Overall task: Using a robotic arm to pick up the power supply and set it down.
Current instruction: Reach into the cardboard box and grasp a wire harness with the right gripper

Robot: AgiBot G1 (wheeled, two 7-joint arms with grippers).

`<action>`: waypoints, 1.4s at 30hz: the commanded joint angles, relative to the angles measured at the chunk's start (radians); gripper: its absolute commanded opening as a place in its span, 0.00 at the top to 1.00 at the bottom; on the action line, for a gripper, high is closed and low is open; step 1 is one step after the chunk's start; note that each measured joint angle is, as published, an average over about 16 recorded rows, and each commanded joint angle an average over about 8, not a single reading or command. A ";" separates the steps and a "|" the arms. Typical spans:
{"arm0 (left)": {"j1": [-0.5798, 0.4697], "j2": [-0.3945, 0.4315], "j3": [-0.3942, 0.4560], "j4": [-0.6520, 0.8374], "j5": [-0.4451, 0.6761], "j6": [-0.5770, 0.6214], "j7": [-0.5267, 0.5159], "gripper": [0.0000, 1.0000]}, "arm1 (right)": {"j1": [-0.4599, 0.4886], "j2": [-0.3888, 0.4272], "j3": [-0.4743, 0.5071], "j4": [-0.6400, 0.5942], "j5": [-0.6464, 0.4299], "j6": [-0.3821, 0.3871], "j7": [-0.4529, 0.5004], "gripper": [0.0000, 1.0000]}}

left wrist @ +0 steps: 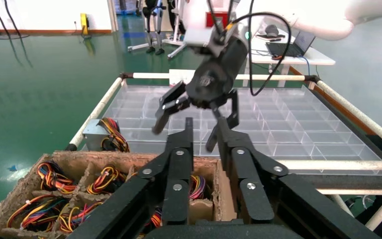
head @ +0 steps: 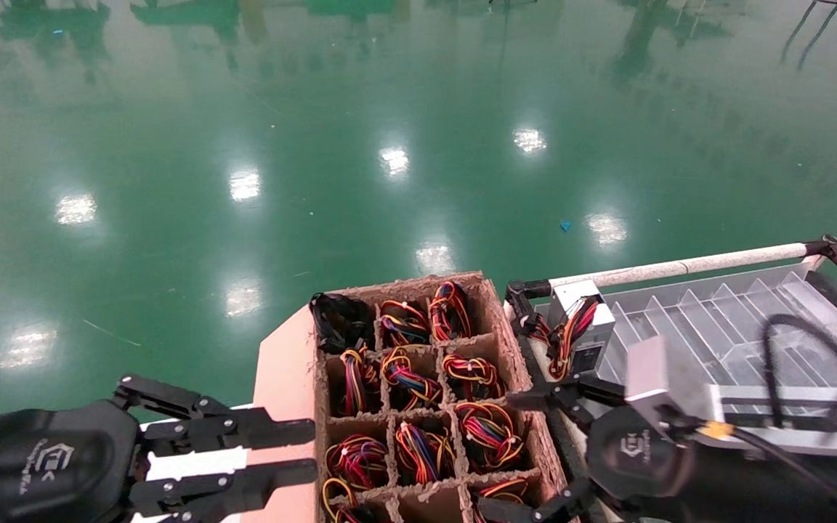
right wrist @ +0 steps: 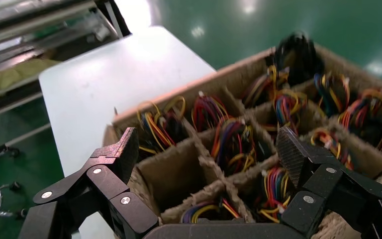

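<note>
1. Seen only from the left wrist: right gripper [left wrist: 195,122] hanging above the clear tray [left wrist: 298,129], fingers spread wide, nothing between them.
2. Seen only from the right wrist: an empty cell in the cardboard crate [right wrist: 179,172], wire bundles [right wrist: 236,142] filling the cells around it, a white table [right wrist: 119,84] beyond.
3. Head view: power supply [head: 583,327] standing in the tray's far-left corner, just right of the crate [head: 418,399], wires looped over its near face.
4. Right gripper [head: 535,454] near of the supply and apart from it, over the crate's right wall, fingers wide apart.
5. Left gripper [head: 302,454] parked at the crate's left wall, fingers slightly apart, holding nothing.
6. White rail [head: 680,265] bounding the tray's far edge; open tray slots to the right of the supply.
</note>
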 commanded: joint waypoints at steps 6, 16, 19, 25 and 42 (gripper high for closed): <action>0.000 0.000 0.000 0.000 0.000 0.000 0.000 1.00 | 0.083 -0.063 -0.083 -0.045 -0.163 0.020 0.077 0.81; 0.000 0.000 0.001 0.000 0.000 0.000 0.000 1.00 | 0.205 -0.180 -0.180 -0.159 -0.341 0.000 0.099 1.00; 0.000 0.000 0.001 0.000 0.000 0.000 0.000 1.00 | 0.226 -0.201 -0.190 -0.194 -0.363 0.001 0.086 1.00; 0.000 0.000 0.001 0.000 -0.001 0.000 0.000 0.75 | 0.250 -0.230 -0.205 -0.250 -0.392 0.002 0.066 1.00; 0.000 -0.001 0.001 0.000 -0.001 -0.001 0.001 0.00 | 0.257 -0.237 -0.220 -0.298 -0.426 0.008 0.048 1.00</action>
